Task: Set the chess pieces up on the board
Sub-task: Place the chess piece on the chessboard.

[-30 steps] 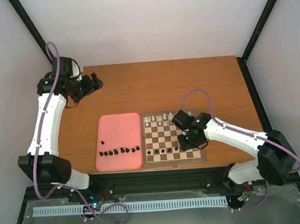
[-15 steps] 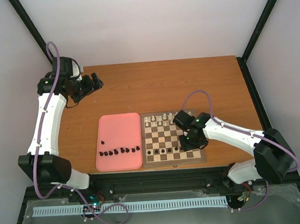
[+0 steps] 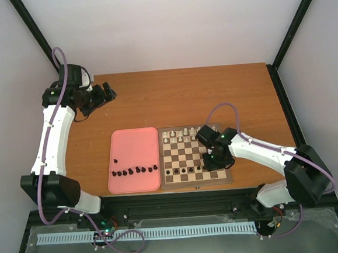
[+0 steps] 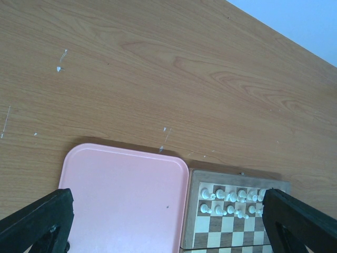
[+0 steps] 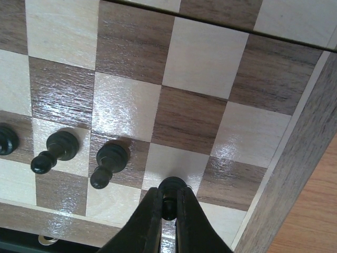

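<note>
Top view: left tool (image 3: 105, 93) hangs over the far left corner of the counter (image 3: 213, 93), well apart from the board (image 3: 197, 184). Right tool (image 3: 210, 162) sits low over the board's near right squares. A row of black chess pieces (image 3: 134, 171) lies on the pink tray (image 3: 132, 144).

Left wrist: fingers (image 4: 37, 221) spread wide, nothing between them.

Right wrist: tool pinched tight on a black pawn (image 5: 169, 188) near the board's right border. Two black pawns (image 5: 108, 161) stand just to its left.

Brown wooden table (image 3: 213, 93), plain pale walls (image 3: 167, 27) on three sides, black corner posts (image 3: 298, 19), even light
</note>
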Tool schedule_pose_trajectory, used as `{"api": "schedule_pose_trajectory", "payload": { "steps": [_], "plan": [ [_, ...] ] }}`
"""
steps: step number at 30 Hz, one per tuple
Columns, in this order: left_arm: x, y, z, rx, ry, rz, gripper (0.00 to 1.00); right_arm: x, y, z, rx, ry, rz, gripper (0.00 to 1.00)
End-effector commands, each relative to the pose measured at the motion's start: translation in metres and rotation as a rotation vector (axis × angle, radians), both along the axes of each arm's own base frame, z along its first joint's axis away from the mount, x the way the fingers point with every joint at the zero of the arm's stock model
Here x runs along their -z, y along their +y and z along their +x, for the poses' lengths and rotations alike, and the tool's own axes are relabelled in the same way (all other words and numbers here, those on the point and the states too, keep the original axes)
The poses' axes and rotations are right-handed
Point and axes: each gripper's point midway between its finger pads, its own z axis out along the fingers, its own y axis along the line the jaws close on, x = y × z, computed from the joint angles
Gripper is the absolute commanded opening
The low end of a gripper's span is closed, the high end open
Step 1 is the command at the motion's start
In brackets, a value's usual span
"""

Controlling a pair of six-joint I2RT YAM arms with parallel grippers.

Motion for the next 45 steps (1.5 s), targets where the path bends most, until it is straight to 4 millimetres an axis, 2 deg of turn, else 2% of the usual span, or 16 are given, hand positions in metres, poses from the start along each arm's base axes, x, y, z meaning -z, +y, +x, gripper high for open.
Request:
{"api": "schedule_pose_trajectory", "payload": {
  "steps": [1,18,25,29,34,39,45],
  "plan": [
    [-0.012,-0.001,-0.002,0.013,-0.041,0.005,1.00,0.005,-0.003,0.002,0.005,0.004,-0.008,0.07],
    [-0.012,-0.002,-0.002,0.015,-0.041,0.003,1.00,0.010,0.000,0.004,0.005,0.007,-0.004,0.12],
    [-0.013,-0.002,-0.001,0.017,-0.040,0.000,1.00,0.008,-0.001,0.005,0.008,0.001,-0.012,0.16],
    [-0.011,-0.002,0.000,0.015,-0.037,0.000,1.00,0.003,-0.004,0.007,0.012,-0.023,-0.013,0.24],
    [-0.009,-0.002,0.001,0.015,-0.033,0.000,1.00,-0.003,-0.005,0.008,0.010,-0.035,-0.016,0.27],
    [-0.009,-0.002,0.001,0.014,-0.034,0.000,1.00,-0.016,-0.001,0.013,0.008,-0.061,0.004,0.32],
    [-0.010,-0.002,0.002,0.014,-0.034,0.000,1.00,-0.051,0.011,0.036,-0.007,-0.149,0.035,0.41]
  ]
}}
